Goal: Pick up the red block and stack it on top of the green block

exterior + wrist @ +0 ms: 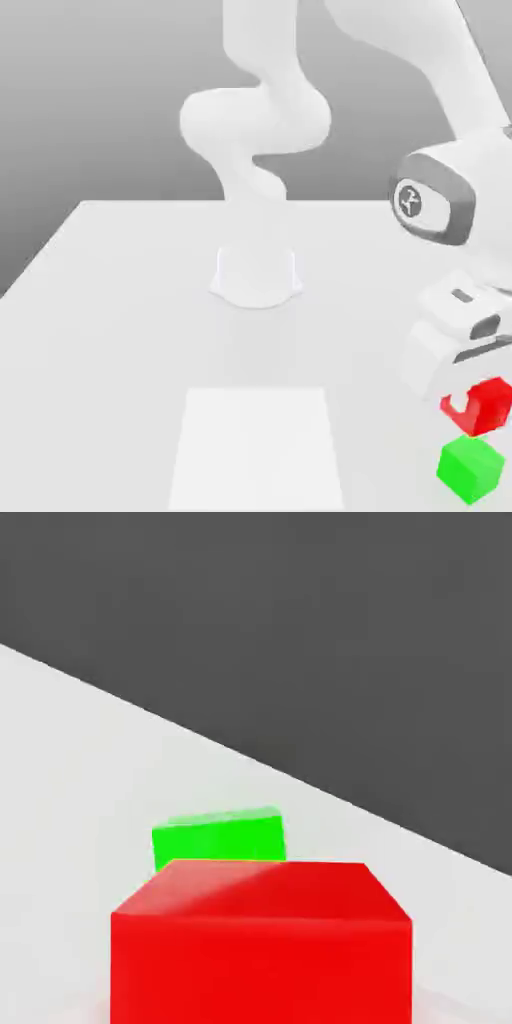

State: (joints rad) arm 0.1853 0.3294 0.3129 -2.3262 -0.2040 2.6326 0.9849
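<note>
At the exterior view's left, the white counter runs wide, and we have no job to do on that side. A bit further right we see a pale flat patch on the counter, with the foot of the arm standing behind it. The stacking work is not there either

Over at the exterior view's right, the arm bends down to the claw. Its grip is closed on the red block, and we see the block held up off the counter. So we judge that the picking up is done

Right by it, lower down, the green block sits on the counter with nothing resting on it that we can make out. In the hand view, the green block peeks out past the red block, and it looks smaller, so we think it is a bit further off and lower

We would say more than half of the job is done. What is left is to line the red block up over the green block, bring it down softly until it sits flat, then let go and lift away. We can't tell how well the two line up, so a small nudge sideways may be needed first
</note>
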